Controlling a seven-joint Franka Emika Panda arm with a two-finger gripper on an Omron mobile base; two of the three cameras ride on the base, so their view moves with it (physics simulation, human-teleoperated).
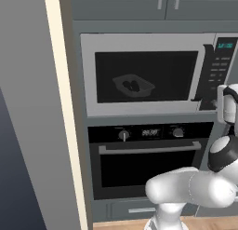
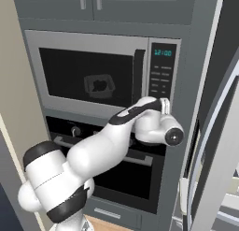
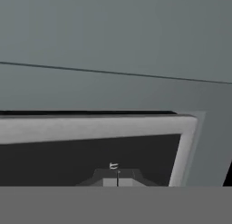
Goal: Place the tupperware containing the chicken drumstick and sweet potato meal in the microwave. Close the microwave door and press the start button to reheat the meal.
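Door: wide grey-framed microwave door (image 1: 146, 75) with dark glass looks shut, left of my claw.
Meal: grey tupperware tray (image 1: 133, 85) sits inside.
Claw: fingers (image 3: 117, 178) pressed together, empty.
Technique: I push the black side panel (image 2: 162, 69) start button squarely, gently.

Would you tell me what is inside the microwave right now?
Through the shut microwave door, a tupperware with dark food sits inside the microwave; the food cannot be identified through the dark glass.
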